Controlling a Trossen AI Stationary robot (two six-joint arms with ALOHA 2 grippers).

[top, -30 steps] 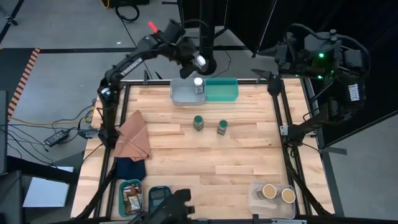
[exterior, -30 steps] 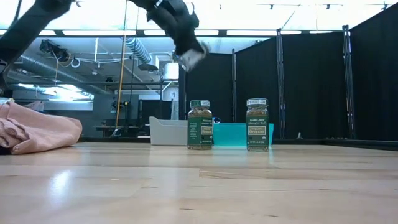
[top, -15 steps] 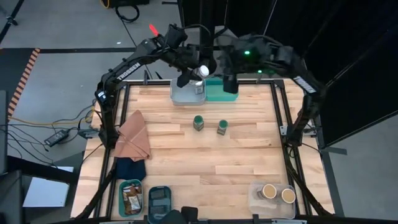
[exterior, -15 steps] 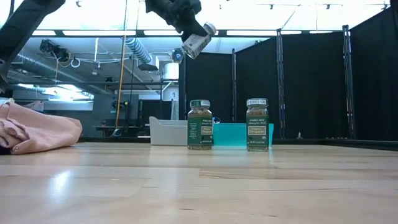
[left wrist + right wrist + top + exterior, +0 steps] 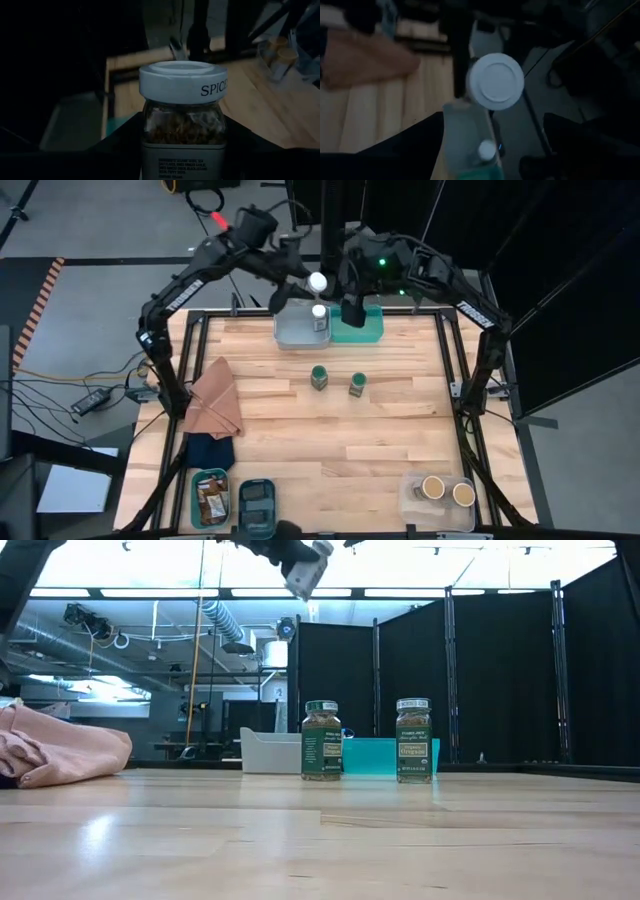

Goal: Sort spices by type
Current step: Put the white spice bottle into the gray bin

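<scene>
A white-lidded jar (image 5: 182, 117) with brown contents and a label below is held pinched in the left gripper (image 5: 300, 280), at the upper centre of the high view above the grey bin (image 5: 300, 330). A second white-lidded jar (image 5: 319, 314) is seen inside that bin. The right gripper (image 5: 352, 308) is spread over the teal bin (image 5: 358, 328). Two green-lidded jars (image 5: 319, 376) are set mid-table.

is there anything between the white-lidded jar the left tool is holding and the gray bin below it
Nothing visible. The left tool holds the white-lidded jar high above the gray bin, which already holds another white-lidded jar.
</scene>
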